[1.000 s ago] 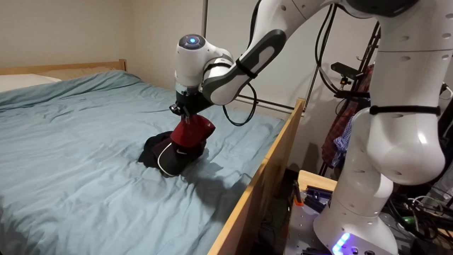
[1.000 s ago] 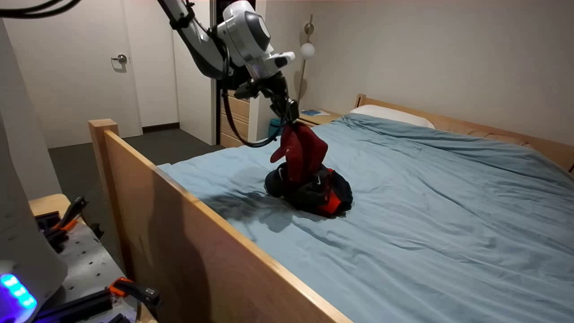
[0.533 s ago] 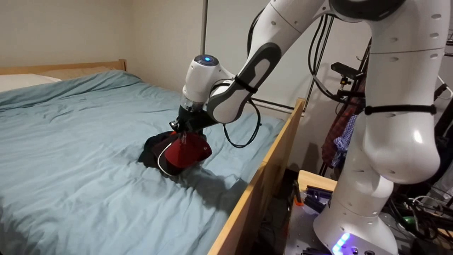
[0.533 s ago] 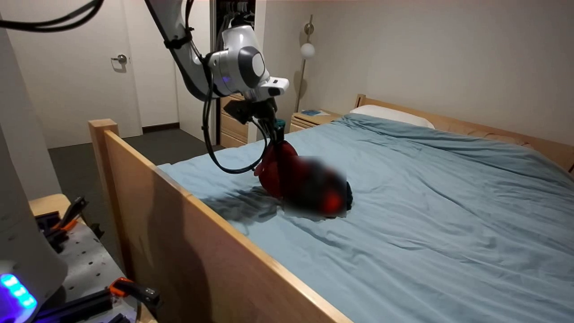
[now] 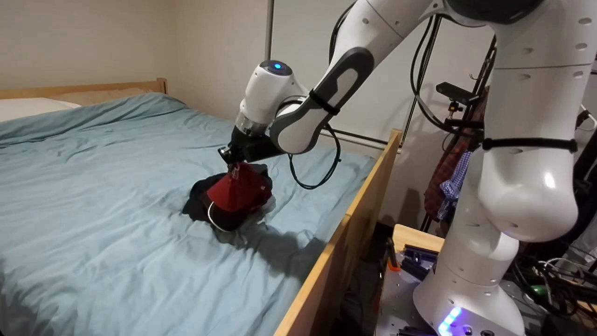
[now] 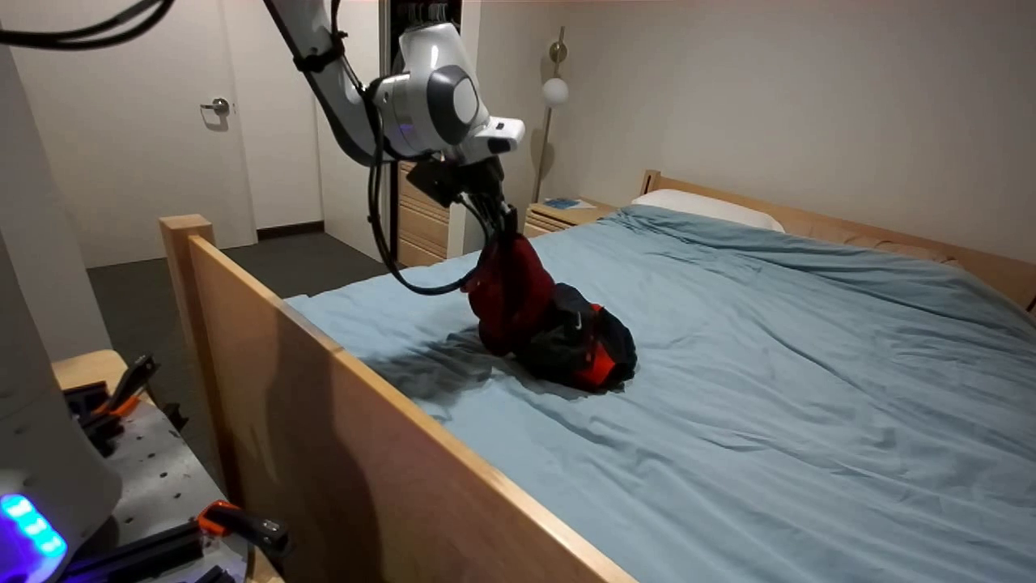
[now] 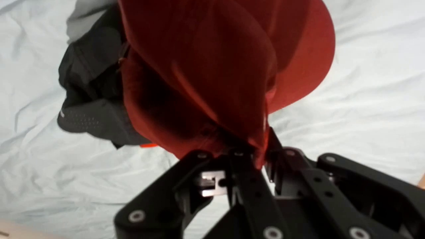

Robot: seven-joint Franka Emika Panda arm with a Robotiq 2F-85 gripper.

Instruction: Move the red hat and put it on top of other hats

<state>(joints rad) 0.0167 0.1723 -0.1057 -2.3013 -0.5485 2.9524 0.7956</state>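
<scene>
The red hat (image 5: 240, 189) hangs from my gripper (image 5: 232, 169), crumpled, with its brim downward. It also shows in an exterior view (image 6: 511, 291) and fills the top of the wrist view (image 7: 206, 63). My gripper's fingers (image 7: 261, 151) are shut on a fold of its fabric. The other hats, a heap of black caps (image 6: 558, 350) with some red-orange and light trim, lie on the bed. The red hat overlaps the near side of this heap (image 5: 197, 201) and hides part of it. In the wrist view the black caps (image 7: 94, 103) show left of the red hat. I cannot tell how firmly they touch.
The heap lies on a rumpled blue-grey bed sheet (image 5: 116, 242). A wooden bed board (image 5: 345, 228) stands between the robot base and the bed; it also shows in an exterior view (image 6: 364, 421). A cable loop (image 6: 405, 279) hangs beside the gripper.
Over the last second my gripper moves down with the red hat toward the robot-side edge of the heap, then rises slightly. The hat stays in its fingers. The black caps stay in place.
</scene>
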